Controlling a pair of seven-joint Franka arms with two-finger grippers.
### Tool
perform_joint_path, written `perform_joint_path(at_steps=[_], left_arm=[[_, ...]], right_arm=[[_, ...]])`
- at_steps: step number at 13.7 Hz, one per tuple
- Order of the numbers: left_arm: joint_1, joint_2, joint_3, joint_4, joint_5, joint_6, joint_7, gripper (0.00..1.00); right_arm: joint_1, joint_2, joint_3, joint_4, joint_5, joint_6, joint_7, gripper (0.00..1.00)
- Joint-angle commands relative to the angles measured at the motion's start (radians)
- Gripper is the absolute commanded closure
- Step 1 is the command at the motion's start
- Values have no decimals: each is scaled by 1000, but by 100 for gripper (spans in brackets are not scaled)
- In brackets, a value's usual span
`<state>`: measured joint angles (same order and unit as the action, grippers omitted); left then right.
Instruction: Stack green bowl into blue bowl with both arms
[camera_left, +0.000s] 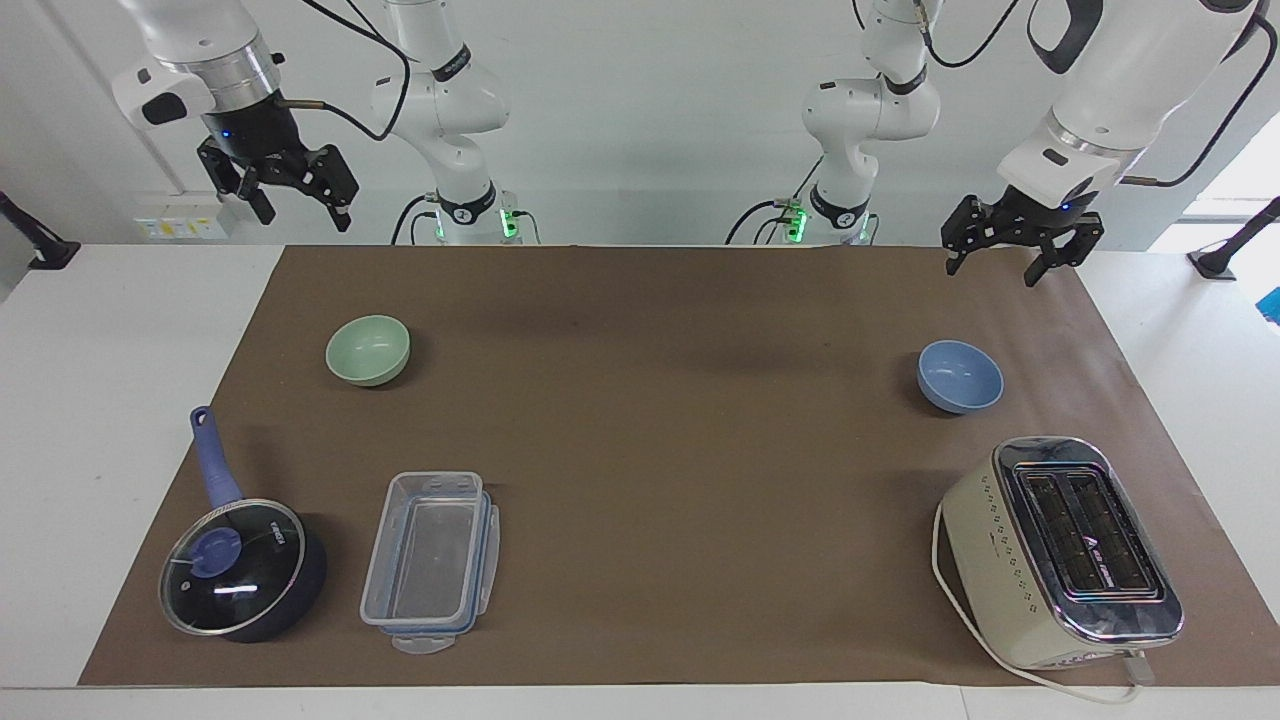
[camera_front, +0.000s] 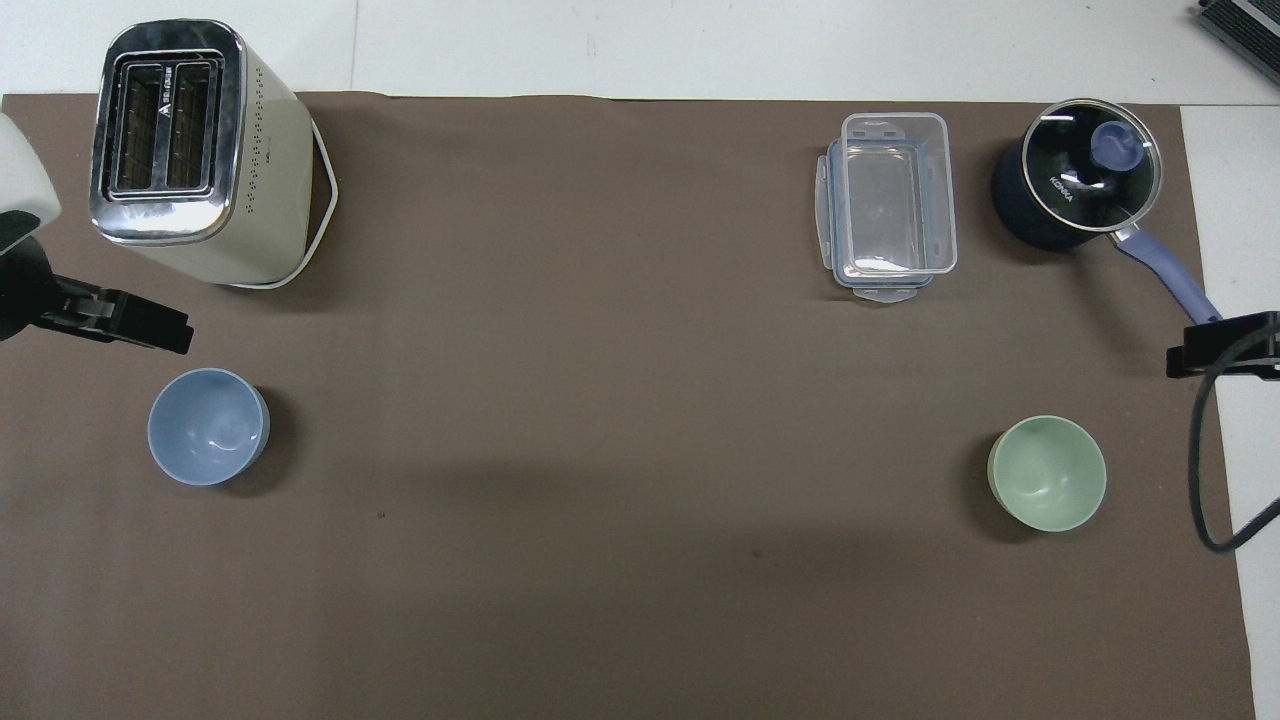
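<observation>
**2 bowls apart, both claws raised and released**

The green bowl (camera_left: 368, 349) sits upright on the brown mat toward the right arm's end of the worktop (camera_left: 640, 470), nearer the robots than the lidded saucepan (camera_left: 243, 570) and the clear plastic container (camera_left: 432, 560). The blue bowl (camera_left: 960, 376) sits upright toward the left arm's end, well apart from the green one, nearer the robots than the toaster (camera_left: 1060, 550). Both bowls look empty.

The right claw (camera_left: 300, 200) hangs in the air above the worktop at the right arm's end, fingers spread and holding nothing. The left claw (camera_left: 1010, 255) hangs over the left arm's end of the mat, close to the blue bowl but clear of it, likewise spread and empty.

In the overhead view only a dark part of each claw pokes in at the picture's sides, the left claw (camera_front: 110, 318) between the toaster (camera_front: 190, 150) and the blue bowl (camera_front: 208, 427), the right claw (camera_front: 1225, 345) covering the tip of the saucepan's handle. The arms' upper links are cut off at the top of the facing view. The toaster's cord loops close along the toaster's side, and its end cannot be made out.
</observation>
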<state>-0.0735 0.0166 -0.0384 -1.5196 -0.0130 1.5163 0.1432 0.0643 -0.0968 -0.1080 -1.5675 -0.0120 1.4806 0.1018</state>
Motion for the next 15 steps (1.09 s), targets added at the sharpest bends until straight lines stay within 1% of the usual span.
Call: perform_joint_path(at_steps=[1,4,6,15], left_arm=[[-2,-4,3,-1,-8,-11,-5,0],[-2,-4,3,1,-10,-4,-11,0],[-3,-3,3,-1,-8,25,-11,0],[-8,-3,3,-1,-8,22,-8,0]], right_arm=[[-3,-9,2,-2,9,-13,10,0],[-3,-9,4,-2,7,-13,10,0],[-3,-9,4,-2,9,-13,10,0],[-3,-9,2,-2,9,-13,10,0]])
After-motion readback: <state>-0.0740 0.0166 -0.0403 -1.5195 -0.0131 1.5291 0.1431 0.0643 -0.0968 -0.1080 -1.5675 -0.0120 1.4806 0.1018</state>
